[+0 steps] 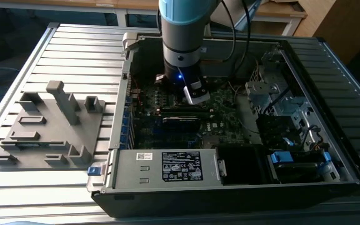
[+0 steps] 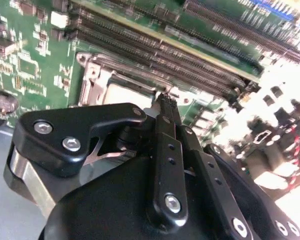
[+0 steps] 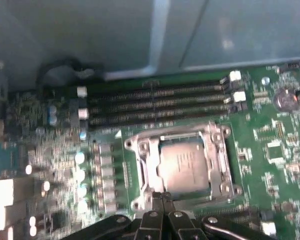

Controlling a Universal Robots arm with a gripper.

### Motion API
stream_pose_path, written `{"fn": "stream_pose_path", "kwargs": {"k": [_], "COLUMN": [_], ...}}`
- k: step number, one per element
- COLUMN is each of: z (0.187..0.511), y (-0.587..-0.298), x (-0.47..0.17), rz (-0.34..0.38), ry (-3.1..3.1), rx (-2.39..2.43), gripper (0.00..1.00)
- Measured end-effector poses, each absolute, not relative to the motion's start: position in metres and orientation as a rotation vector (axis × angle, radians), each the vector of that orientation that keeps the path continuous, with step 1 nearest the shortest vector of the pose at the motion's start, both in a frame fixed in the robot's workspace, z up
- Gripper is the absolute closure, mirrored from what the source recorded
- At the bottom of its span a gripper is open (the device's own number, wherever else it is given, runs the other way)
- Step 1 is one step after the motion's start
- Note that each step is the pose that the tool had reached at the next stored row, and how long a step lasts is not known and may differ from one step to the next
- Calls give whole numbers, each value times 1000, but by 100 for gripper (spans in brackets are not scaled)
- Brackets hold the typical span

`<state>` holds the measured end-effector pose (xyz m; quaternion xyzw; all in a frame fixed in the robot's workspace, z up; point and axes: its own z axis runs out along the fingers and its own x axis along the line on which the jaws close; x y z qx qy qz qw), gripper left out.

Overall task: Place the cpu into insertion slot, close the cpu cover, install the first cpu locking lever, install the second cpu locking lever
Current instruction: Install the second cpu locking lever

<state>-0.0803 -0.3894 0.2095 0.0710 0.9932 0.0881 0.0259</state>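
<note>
Silver cover (image 3: 182,165) is down over the cpu (image 3: 184,170).
Gripper (image 3: 162,196), fingers pressed together, sits right at the cover's edge.

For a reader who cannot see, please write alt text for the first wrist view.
A silver cpu sits in its socket with the metal cpu cover closed around it, on a green motherboard. The black fingers, pressed together, hang at the socket's edge beside long memory slots.

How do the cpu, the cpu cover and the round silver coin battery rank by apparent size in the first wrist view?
1. cpu cover, the frame lying around the chip.
2. cpu, sitting inside that frame.
3. coin battery, clearly the smallest.
All three lie on the same board, so nearness hardly skews the order.
</note>
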Motion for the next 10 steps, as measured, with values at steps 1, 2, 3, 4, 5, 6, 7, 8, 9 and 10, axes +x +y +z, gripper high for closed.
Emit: {"fn": "stream_pose_path", "kwargs": {"k": [1,2,3,4,5,6,7,8,9,10], "z": [210,209,209,209,209,209,209,209,209,209], "y": [-385,-380,-376,-373,-371,-369,-368,-367,-367,-366], "x": [-80,-80,-80,-79,-76,-74,-71,-69,-66,-62], "rz": [270,269,268,267,267,266,265,264,263,262], "ry": [3070,3070,3070,3070,3071,3071,3071,3071,3071,3071], "rx": [219,219,219,219,219,219,219,219,219,219], "gripper": [90,90,90,90,90,90,90,90,90,90]}}
